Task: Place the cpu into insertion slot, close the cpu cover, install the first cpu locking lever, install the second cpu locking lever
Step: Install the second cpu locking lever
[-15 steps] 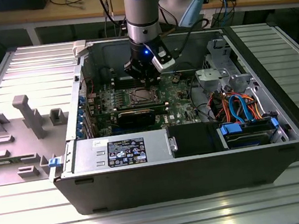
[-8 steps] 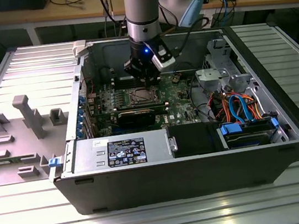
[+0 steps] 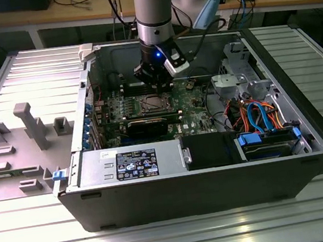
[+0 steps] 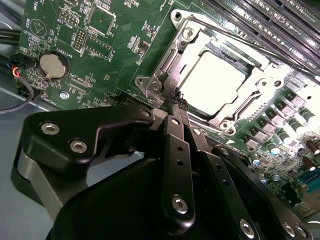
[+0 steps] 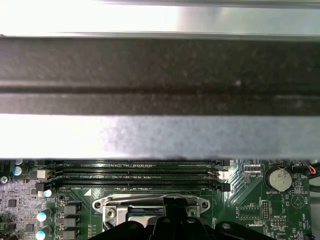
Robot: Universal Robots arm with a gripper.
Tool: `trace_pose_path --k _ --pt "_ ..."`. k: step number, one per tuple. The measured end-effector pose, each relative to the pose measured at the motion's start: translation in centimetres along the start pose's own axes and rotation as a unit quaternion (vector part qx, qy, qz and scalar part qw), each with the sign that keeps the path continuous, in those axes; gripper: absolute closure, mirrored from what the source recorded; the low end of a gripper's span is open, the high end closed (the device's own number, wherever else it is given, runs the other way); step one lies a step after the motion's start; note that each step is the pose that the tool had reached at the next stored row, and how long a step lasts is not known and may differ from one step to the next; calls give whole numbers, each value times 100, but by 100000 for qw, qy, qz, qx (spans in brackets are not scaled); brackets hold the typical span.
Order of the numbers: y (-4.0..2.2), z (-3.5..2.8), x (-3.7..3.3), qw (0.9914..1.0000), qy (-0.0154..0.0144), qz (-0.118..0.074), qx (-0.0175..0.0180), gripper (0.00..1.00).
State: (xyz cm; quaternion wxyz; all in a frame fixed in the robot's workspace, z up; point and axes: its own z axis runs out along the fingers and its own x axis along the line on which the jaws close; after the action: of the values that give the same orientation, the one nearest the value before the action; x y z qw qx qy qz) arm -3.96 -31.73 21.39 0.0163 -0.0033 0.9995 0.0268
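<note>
hand (image 4: 178, 101) fingers pinched together, tips at cpu cover (image 4: 200, 47) edge

In the second wrist view, the black gripper (image 4: 176, 102) covers one corner of the cpu cover (image 4: 165, 65). The cpu (image 4: 215, 80) shines so white that its top cannot be made out. In the first wrist view, the insertion slot (image 5: 150, 210) is cut off by the picture's edge.
</note>
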Motion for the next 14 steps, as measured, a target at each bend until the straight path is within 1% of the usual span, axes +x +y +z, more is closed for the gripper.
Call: trace_pose_path --k 7,10,14 --pt "-55 -2 1 100000 -7 15 -8 89" --pt "-59 -9 1 100000 -1 12 4 89" --pt "-57 -44 -1 100000 -6 11 -2 89"
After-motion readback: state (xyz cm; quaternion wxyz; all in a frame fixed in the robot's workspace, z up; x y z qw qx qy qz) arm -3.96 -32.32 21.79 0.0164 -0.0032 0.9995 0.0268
